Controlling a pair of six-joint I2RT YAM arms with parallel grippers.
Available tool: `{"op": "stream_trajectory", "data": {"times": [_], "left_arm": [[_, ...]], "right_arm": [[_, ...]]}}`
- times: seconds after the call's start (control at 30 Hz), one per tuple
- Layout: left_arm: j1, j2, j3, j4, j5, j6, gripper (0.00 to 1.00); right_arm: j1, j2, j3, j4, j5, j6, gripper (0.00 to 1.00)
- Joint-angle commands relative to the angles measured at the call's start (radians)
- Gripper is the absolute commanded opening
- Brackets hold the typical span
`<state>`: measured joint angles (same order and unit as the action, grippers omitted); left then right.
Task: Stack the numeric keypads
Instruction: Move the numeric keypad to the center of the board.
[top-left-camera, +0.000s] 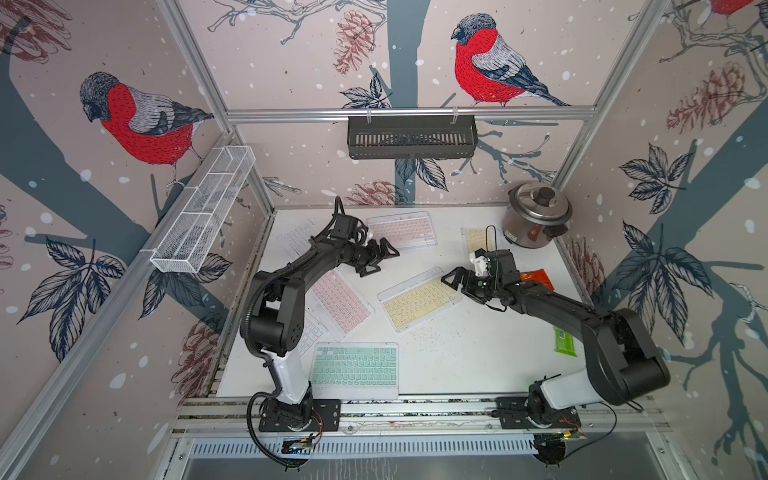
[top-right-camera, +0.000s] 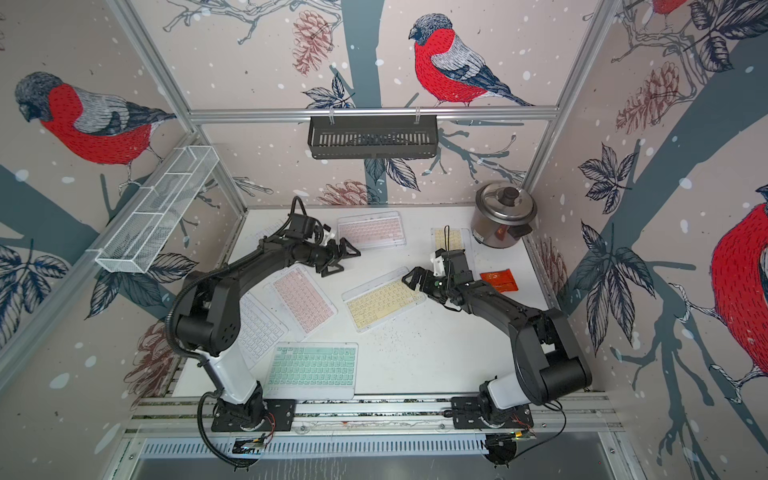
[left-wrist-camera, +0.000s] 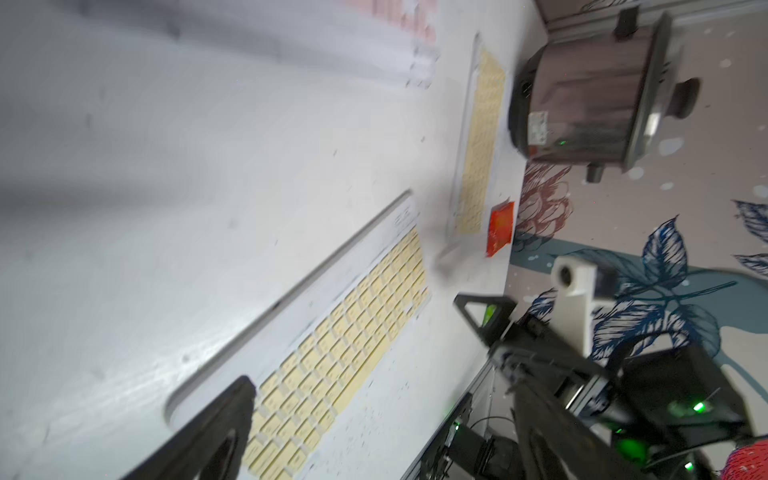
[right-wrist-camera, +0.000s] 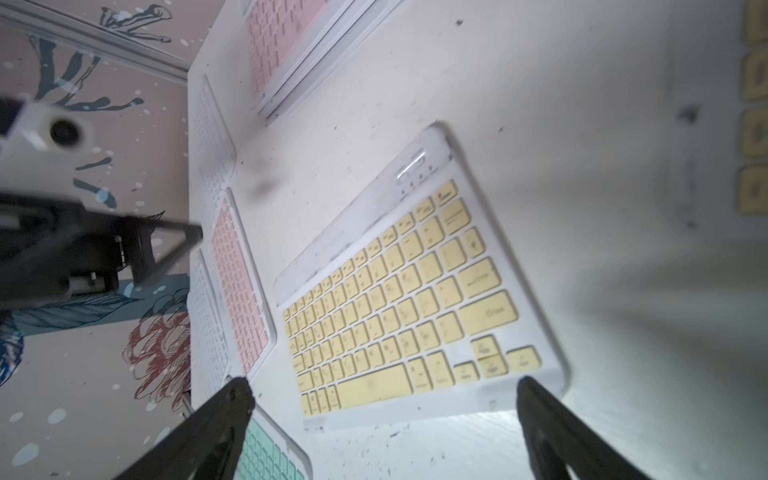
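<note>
Several keypads lie flat and apart on the white table (top-left-camera: 457, 357). A yellow one (top-left-camera: 419, 298) sits in the middle, a mint one (top-left-camera: 354, 368) at the front, and a pink one (top-left-camera: 340, 299) overlaps a white one (top-left-camera: 309, 334) on the left. At the back lie a pink one (top-left-camera: 401, 230), a white one (top-left-camera: 297, 237) and a yellow one (top-left-camera: 478, 241). My left gripper (top-left-camera: 383, 259) hovers open and empty behind the middle yellow keypad (left-wrist-camera: 353, 332). My right gripper (top-left-camera: 455, 281) hangs open over that keypad's right end (right-wrist-camera: 395, 299), with nothing between its fingers.
A steel rice cooker (top-left-camera: 536, 216) stands in the back right corner. A red packet (top-left-camera: 536, 279) and a green packet (top-left-camera: 565, 341) lie along the right edge. A black basket (top-left-camera: 411, 137) hangs on the back wall, a white wire basket (top-left-camera: 203, 208) on the left wall.
</note>
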<state>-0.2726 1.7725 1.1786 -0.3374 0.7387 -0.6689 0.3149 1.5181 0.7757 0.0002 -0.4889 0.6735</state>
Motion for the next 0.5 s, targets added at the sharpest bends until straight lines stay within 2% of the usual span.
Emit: {"op": "stream_trajectory", "data": {"times": [0.0,0.2,0.47], "left_arm": [[-0.003,-0.059,-0.161,0.132,0.04,-0.072,0.97],[-0.03,-0.068,-0.274,0.205,0.018,-0.101,0.97],[-0.07,0.048,-0.234,0.226,-0.008,-0.09,0.96]], "right_arm": [[-0.008,0.078,0.075,-0.104,0.05,-0.133,1.0],[-0.008,0.184,0.144,-0.104,0.063,-0.158,1.0],[0.023,0.187,0.085,-0.052,0.048,-0.127,1.0]]}}
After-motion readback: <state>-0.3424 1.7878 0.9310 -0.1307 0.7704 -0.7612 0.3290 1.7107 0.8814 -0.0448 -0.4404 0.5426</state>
